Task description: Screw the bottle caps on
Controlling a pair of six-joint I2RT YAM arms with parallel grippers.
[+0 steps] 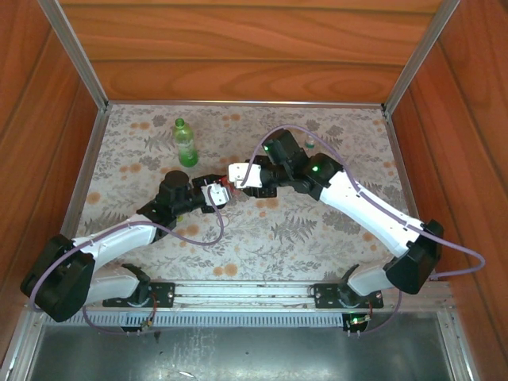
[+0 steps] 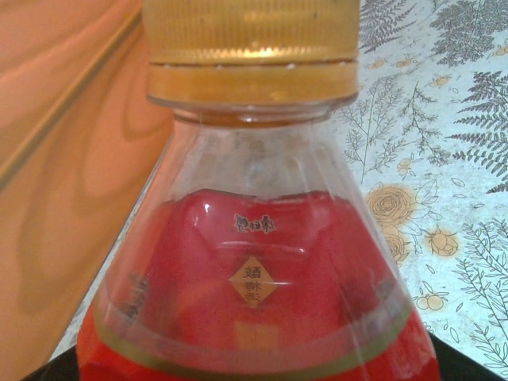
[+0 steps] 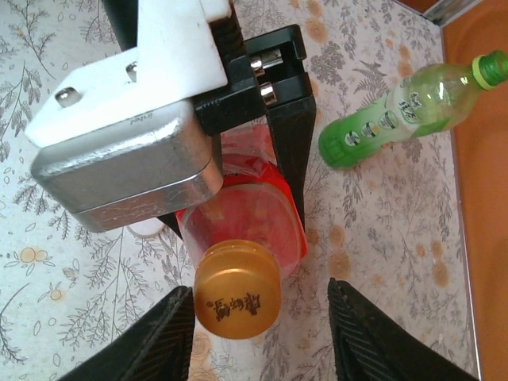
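The red bottle (image 3: 246, 214) is held tilted above the cloth, with my left gripper (image 1: 210, 194) shut on its body; one black finger (image 3: 290, 151) lies along its side. An orange cap (image 3: 236, 290) sits on its neck, and the left wrist view has the cap (image 2: 250, 40) close up above the red label (image 2: 254, 317). My right gripper (image 3: 262, 333) is open around the cap: the left pad (image 3: 155, 337) is at the cap's edge, the right pad (image 3: 373, 341) well apart. The green bottle (image 3: 397, 115) with its green cap (image 3: 492, 67) rests farther back.
A white round thing (image 3: 148, 228) lies on the floral cloth (image 1: 317, 238), half hidden under the left gripper. What looks like a small clear bottle (image 1: 309, 145) is behind the right arm. Wooden walls (image 1: 238, 48) and metal rails enclose the table on three sides.
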